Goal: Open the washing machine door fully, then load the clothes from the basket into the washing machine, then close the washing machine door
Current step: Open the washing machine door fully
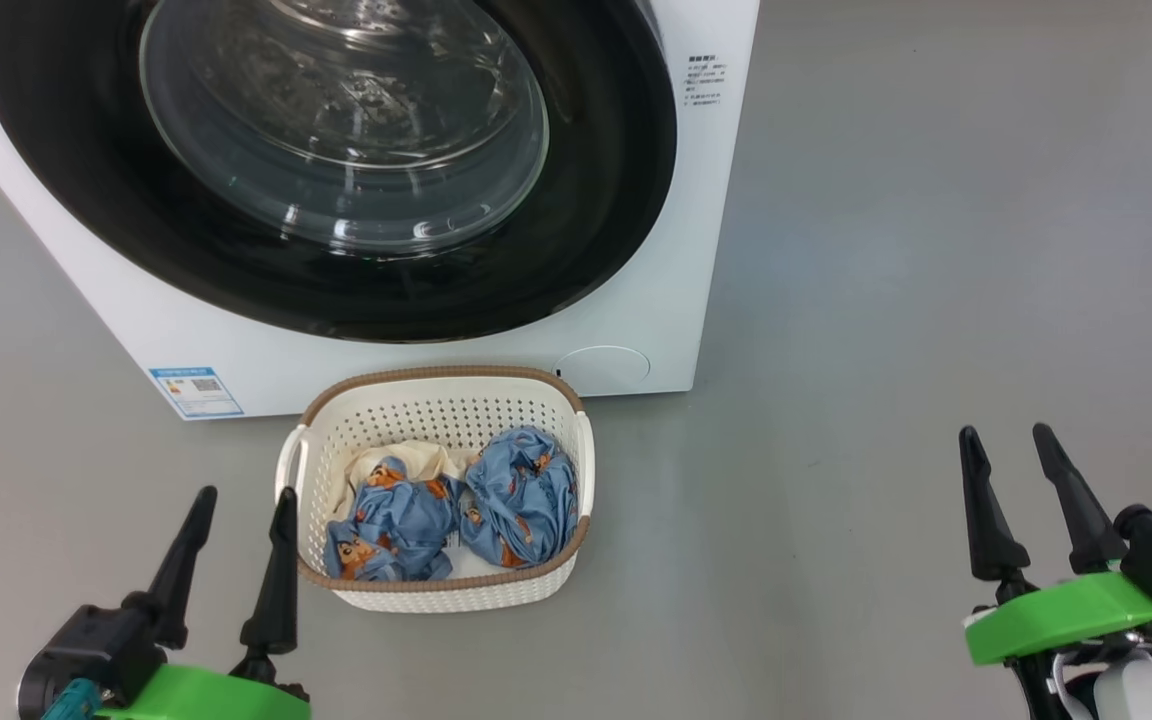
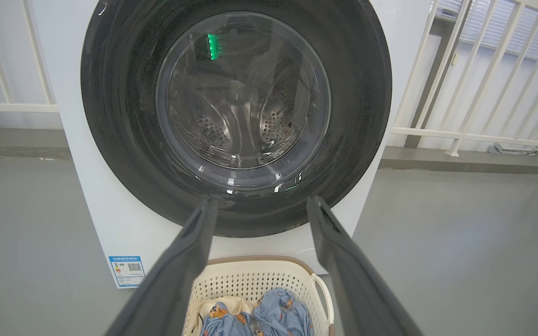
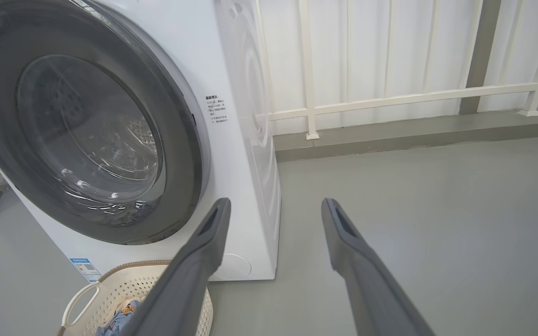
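The white washing machine (image 1: 636, 300) stands ahead on the grey floor. Its round black door (image 1: 596, 230) with the bulging glass window is shut against the front. Just before it sits the cream perforated basket (image 1: 436, 415) with a brown rim, holding blue printed clothes (image 1: 516, 495) and a cream cloth. My left gripper (image 1: 243, 497) hangs open at the lower left, just left of the basket, fingers empty. Far to the right of the basket, my right gripper (image 1: 1006, 433) is open and empty too. The left wrist view faces the door (image 2: 115, 116) over the basket (image 2: 250, 280).
A blue label sticker (image 1: 196, 392) and a round flap (image 1: 604, 365) mark the machine's lower front. A white railing (image 3: 390, 98) and a low grey kerb run behind and to the right of the machine. Open grey floor spreads to the right.
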### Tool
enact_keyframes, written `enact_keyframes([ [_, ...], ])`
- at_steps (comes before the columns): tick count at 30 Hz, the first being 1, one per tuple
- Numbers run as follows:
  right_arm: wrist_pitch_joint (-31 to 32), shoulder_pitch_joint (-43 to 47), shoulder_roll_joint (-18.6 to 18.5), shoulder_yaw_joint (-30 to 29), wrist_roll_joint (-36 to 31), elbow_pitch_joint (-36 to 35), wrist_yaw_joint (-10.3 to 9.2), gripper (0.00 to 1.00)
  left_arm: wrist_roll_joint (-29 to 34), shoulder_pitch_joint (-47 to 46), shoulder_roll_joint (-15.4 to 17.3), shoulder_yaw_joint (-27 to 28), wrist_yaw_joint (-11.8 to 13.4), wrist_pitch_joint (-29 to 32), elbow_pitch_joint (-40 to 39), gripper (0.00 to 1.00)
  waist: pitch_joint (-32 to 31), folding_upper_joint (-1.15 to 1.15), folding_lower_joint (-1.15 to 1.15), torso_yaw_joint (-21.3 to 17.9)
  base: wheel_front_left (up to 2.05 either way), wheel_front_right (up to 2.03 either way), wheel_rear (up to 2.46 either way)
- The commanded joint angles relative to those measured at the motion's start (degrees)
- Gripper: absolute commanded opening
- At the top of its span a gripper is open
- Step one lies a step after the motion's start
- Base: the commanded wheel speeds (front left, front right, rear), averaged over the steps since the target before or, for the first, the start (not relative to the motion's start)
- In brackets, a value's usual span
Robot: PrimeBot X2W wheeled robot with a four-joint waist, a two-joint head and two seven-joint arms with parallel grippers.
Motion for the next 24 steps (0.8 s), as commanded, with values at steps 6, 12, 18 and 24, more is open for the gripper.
enact_keyframes([
  [6,-0.7,-4.3,-0.7,1.4,5.2,-2.1,-0.06,1.00,2.0,-0.2,0.7,2.8,-0.2,-0.7,-2.8,1.00,-0.3,0.00,0.00,0.4,0.00,0.00,0.00],
  [12,-0.7,-7.8,-2.0,0.7,10.7,-2.8,-0.06,1.00,2.7,0.8,0.1,2.6,-0.2,-0.7,-3.3,1.00,-0.4,0.00,0.00,0.9,0.00,0.00,0.00],
  [18,-0.7,-13.0,-2.6,-0.6,20.5,-1.8,-0.06,1.00,2.8,0.7,-0.2,1.5,-0.2,-0.7,-3.2,1.00,0.4,0.00,0.00,1.5,0.00,0.00,0.00],
  [24,0.6,-18.9,-1.9,-4.1,34.7,0.3,-0.06,0.69,2.7,-0.2,-0.2,0.7,-0.2,-0.7,-3.2,1.00,1.8,0.00,0.00,2.6,0.00,0.00,0.00],
])
